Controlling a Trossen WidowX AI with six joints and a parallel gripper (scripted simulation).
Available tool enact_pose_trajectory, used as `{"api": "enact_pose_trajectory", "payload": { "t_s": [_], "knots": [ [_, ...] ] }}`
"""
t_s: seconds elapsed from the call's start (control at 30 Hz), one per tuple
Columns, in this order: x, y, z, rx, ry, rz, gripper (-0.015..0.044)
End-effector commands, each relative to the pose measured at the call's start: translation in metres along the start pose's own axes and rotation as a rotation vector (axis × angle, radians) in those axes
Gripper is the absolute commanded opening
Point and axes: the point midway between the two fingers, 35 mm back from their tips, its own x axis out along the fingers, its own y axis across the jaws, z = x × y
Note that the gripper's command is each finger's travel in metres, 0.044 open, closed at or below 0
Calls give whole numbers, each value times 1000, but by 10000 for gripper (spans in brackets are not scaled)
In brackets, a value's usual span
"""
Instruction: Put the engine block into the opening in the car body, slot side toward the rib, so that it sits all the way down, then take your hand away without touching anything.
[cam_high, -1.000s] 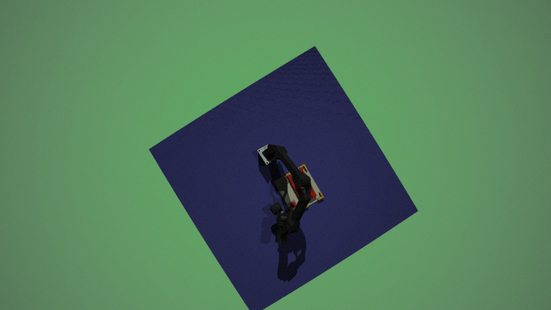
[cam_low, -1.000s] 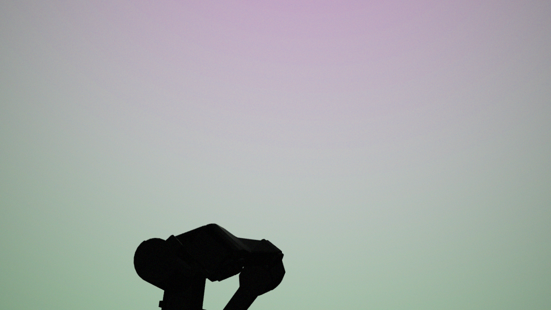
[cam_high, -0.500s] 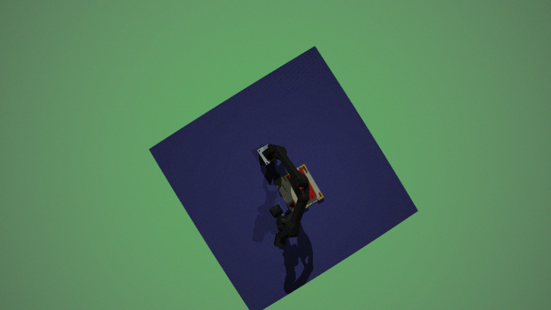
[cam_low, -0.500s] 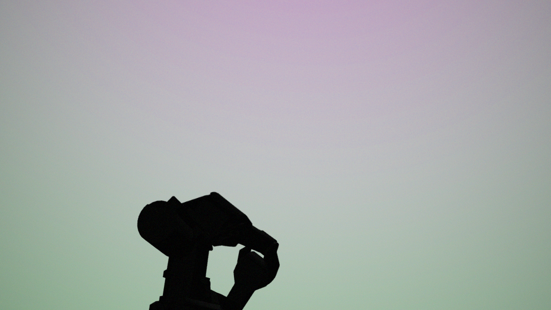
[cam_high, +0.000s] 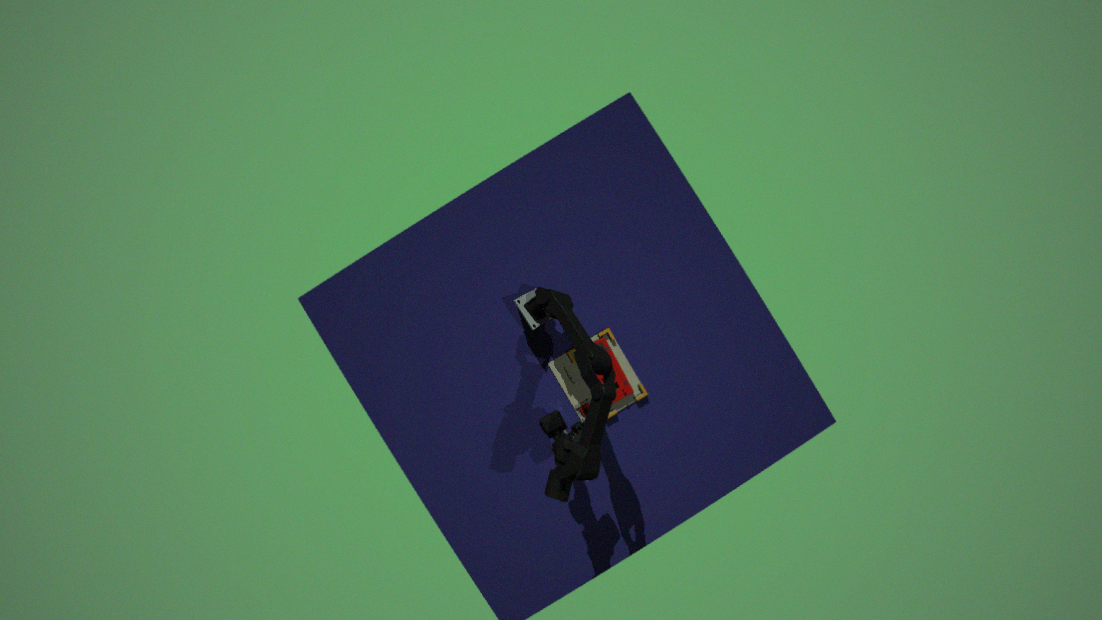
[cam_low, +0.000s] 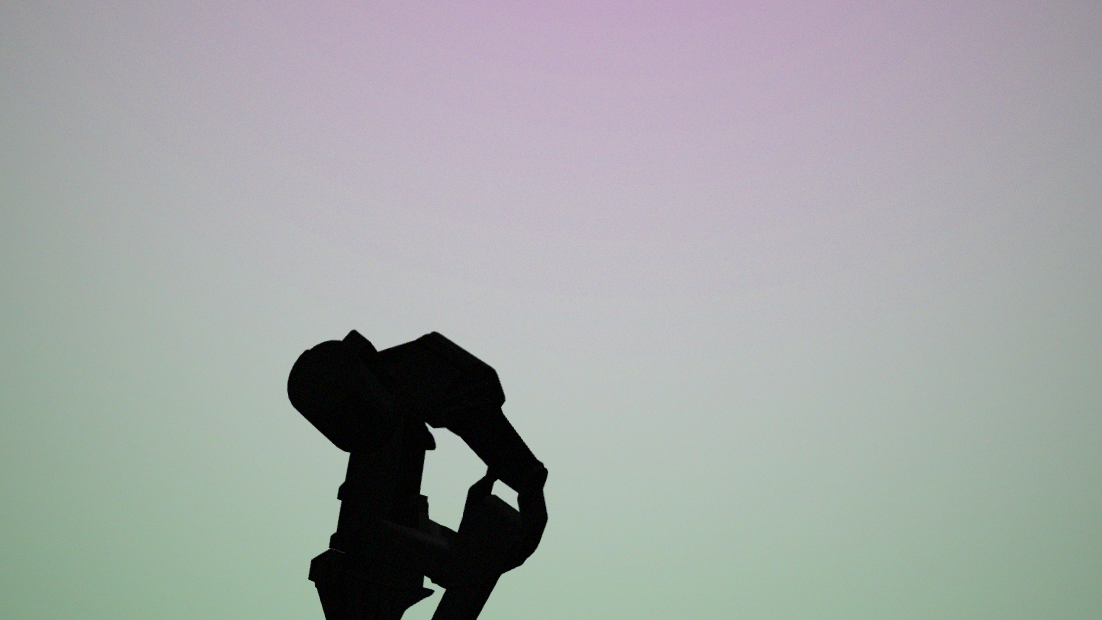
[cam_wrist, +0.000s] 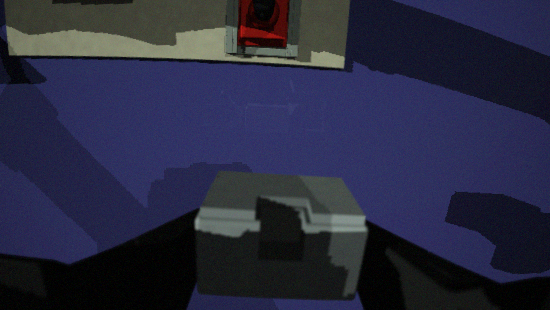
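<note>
My gripper (cam_wrist: 278, 224) is shut on the grey engine block (cam_wrist: 225, 277), one finger at each side. The block looks raised, with blue mat showing around it. Its dark slot (cam_wrist: 281, 240) is in the middle of the side facing the wrist camera. The car body (cam_high: 568, 377) (cam_wrist: 75, 44) lies beyond the block, at the top of the wrist view. Its opening shows there as a grey-edged recess with a red inside (cam_wrist: 262, 36), cut off by the frame edge and ahead of the block. I cannot make out the rib. The exterior view shows only the dark arm (cam_low: 431, 377).
The white base plate (cam_high: 525, 310) of the arm is left of the car body in the top view. The arm (cam_high: 574, 327) passes over the car body and hides part of it. The blue mat (cam_high: 655, 231) (cam_wrist: 150, 115) has dark shadows across it.
</note>
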Motion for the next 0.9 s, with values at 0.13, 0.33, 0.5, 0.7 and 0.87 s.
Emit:
{"api": "enact_pose_trajectory", "payload": {
  "t_s": [0.13, 0.33, 0.5, 0.7, 0.87],
  "knots": [
    [2, 0, -13, -40, 5, 13, 0],
    [9, 0, -19, -60, 7, 23, 0],
    [8, 1, -15, -60, 47, 22, 0],
    [10, 1, -10, -63, 196, 27, 0],
    [12, 1, -4, -65, 363, 26, 0]
  ]
}}
